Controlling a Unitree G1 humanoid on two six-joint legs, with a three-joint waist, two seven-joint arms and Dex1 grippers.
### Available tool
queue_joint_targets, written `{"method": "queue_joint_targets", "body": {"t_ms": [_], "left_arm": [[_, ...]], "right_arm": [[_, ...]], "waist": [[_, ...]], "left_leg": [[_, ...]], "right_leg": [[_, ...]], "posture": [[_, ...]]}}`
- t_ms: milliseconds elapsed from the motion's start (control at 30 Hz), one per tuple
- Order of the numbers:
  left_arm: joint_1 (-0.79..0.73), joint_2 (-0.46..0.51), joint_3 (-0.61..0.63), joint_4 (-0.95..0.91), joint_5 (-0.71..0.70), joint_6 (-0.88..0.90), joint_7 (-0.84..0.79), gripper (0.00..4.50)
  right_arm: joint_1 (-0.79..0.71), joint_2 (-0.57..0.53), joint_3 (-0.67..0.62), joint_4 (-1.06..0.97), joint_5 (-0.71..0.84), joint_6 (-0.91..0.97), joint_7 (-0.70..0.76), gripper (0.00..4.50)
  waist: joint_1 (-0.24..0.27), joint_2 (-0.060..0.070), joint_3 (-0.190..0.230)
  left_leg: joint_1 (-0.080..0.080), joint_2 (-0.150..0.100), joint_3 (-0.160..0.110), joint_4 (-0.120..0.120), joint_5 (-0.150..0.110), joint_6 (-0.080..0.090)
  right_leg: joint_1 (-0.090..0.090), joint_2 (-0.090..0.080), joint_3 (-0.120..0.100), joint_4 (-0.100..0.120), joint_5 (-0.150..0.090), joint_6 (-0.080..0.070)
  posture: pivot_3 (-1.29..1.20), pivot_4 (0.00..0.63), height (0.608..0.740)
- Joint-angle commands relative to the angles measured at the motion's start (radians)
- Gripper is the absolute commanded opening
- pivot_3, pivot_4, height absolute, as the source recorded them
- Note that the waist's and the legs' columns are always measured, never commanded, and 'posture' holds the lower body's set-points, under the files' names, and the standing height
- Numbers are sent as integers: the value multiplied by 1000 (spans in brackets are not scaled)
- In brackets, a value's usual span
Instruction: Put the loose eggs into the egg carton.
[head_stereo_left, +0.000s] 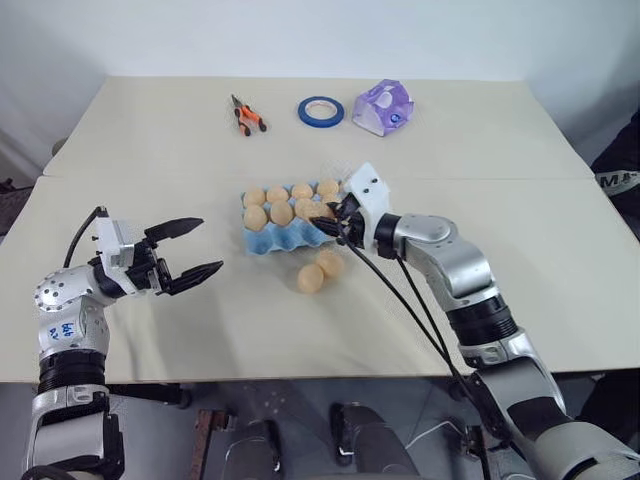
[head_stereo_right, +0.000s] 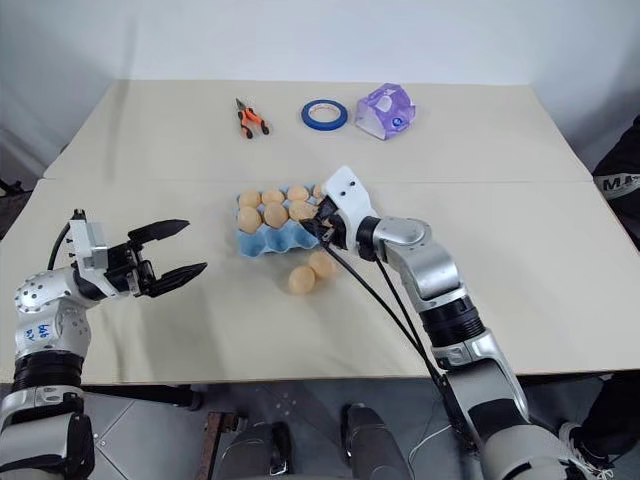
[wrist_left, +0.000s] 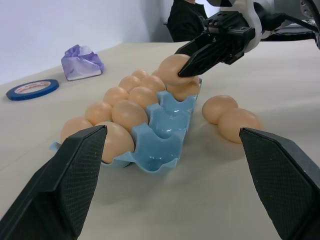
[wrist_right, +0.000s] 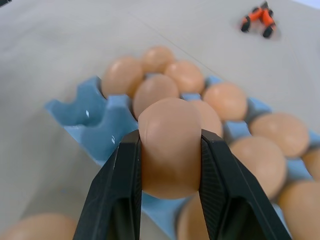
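Note:
The light blue egg carton (head_stereo_left: 262, 243) lies mid-table with several pale orange eggs in its cups; the cups along its near edge are bare, except the one at the right end. Just over the carton's right end, my right gripper (head_stereo_left: 331, 216) is shut on one egg (wrist_right: 170, 145), which hangs above the filled cups. Two loose eggs (head_stereo_left: 311, 278) (head_stereo_left: 331, 263) rest side by side on the table, just in front of the carton's right end. My left gripper (head_stereo_left: 206, 247) stands open and empty a little to the left of the carton, above the table and pointing toward it.
At the back of the table lie orange-handled pliers (head_stereo_left: 247, 115), a blue tape roll (head_stereo_left: 320, 110) and a purple tissue pack (head_stereo_left: 382, 107). A seam between two tabletops (head_stereo_left: 150, 178) runs across behind the carton. A person in dark clothing (head_stereo_left: 620, 170) stands at the right edge.

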Motion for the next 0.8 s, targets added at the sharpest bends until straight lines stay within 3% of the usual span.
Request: {"method": "queue_joint_targets", "body": {"t_ms": [33,67,300,333,567,800], "left_arm": [[13,14,28,-52,-30,5,16,4500],[18,13,28,-58,-30,6,19,4500],[23,10,28,-69,-32,9,31,4500],[23,10,27,-69,-32,9,31,4500],[4,5,18,-59,-29,10,32,4500],[0,3,16,-59,-30,14,28,4500]], "right_arm": [[-38,24,-8,30,-22,-46,-9,1143],[-46,33,-8,46,-27,-54,-10,1853],[-77,64,-17,103,-53,-86,-13,4266],[-75,62,-17,100,-55,-88,-9,4447],[-61,35,-31,47,-48,-76,15,4447],[76,-81,-97,-217,80,-11,143,4447]], "waist": [[-4,0,0],[-7,0,0],[-17,0,0],[-17,0,0],[-16,0,0],[-12,0,0]], "left_leg": [[0,0,0,0,0,0],[0,0,0,0,0,0],[0,0,0,-1,1,-1],[0,0,0,-1,1,-1],[0,0,0,-1,1,-1],[0,0,-1,-1,0,-1]], "right_leg": [[0,0,0,0,0,0],[0,0,0,0,0,0],[0,0,0,1,0,0],[0,0,0,1,0,0],[0,0,0,1,0,0],[0,0,0,0,0,0]], "posture": [[0,150,740],[0,150,740],[0,150,740],[0,150,740],[0,150,740],[0,150,740]]}}
